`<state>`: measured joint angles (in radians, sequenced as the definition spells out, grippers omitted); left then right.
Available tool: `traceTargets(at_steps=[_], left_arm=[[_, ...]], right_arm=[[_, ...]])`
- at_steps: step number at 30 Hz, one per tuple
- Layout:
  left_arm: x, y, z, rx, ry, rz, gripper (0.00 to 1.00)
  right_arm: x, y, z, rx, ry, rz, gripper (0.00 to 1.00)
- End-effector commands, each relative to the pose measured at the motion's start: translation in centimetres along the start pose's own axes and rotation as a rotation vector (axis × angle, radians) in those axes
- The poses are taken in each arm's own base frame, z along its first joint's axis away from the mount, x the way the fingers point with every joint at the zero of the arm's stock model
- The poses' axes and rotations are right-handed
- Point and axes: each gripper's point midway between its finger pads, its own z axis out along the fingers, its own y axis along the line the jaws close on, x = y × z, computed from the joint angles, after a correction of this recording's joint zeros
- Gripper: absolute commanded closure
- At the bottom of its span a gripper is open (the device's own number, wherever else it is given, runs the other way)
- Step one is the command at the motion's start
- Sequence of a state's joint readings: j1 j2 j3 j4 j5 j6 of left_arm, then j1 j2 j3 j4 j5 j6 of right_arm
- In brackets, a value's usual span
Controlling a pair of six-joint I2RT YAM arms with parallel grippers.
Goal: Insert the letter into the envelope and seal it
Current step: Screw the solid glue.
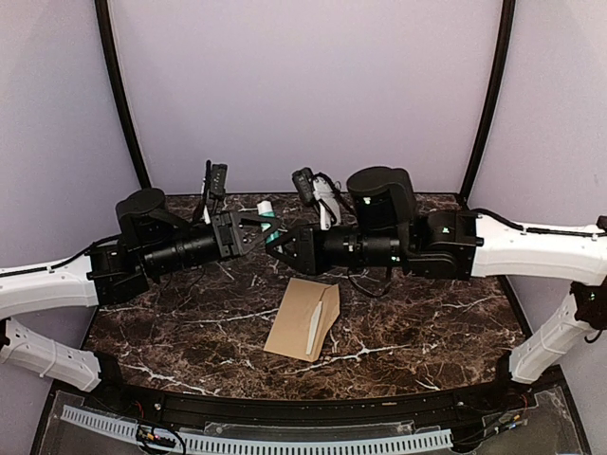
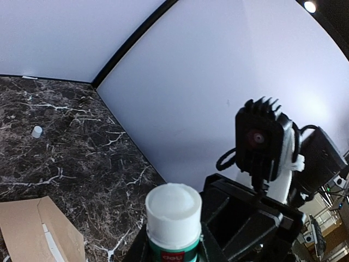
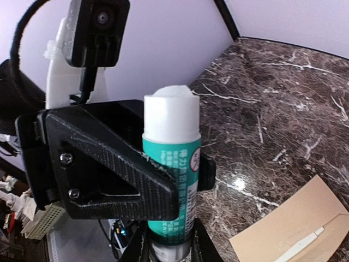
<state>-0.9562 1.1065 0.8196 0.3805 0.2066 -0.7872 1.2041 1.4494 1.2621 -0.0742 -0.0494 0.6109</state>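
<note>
envelope (image 1: 289, 330): lies flat on the marble table (image 1: 427, 322), near the centre, in front of both arms, tilted at an angle, touched by neither gripper. a pale strip (image 1: 314, 320) runs along its right-hand side; cannot tell whether that is the letter or part of the flap.

left gripper (image 1: 258, 227): raised above the back of the table, jaws closed partway across the teal body of a glue stick (image 3: 170, 164). stick uncapped, white top exposed.

right gripper (image 1: 280, 244): meets the left one tip to tip. in the right wrist view the stick's lower end sits between its fingers, narrow gap, gripped.

small white cap (image 2: 36, 131): upright on the marble, far from the envelope, toward the back wall.
</note>
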Motion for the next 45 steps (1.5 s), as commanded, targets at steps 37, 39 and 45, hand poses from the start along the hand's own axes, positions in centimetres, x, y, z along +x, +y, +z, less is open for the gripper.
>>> traceTargets(at_steps=[37,39,45], left_arm=[[-0.9,-6.3,-2.6,0.384,-0.005,0.018,1.00],[-0.8,-7.2,-2.8,0.434,0.000,0.030,1.00],[-0.7,-8.1,-3.0,0.483,0.013,0.038,1.00]], right_arm=[[-0.9,4.6,-4.4,-0.369,-0.134,0.067,0.34],[-1.2,5.4,-4.2,-0.408,-0.135,0.059,0.34],[-2.0,7.5,-4.4,-0.518,-0.153,0.047,0.48]])
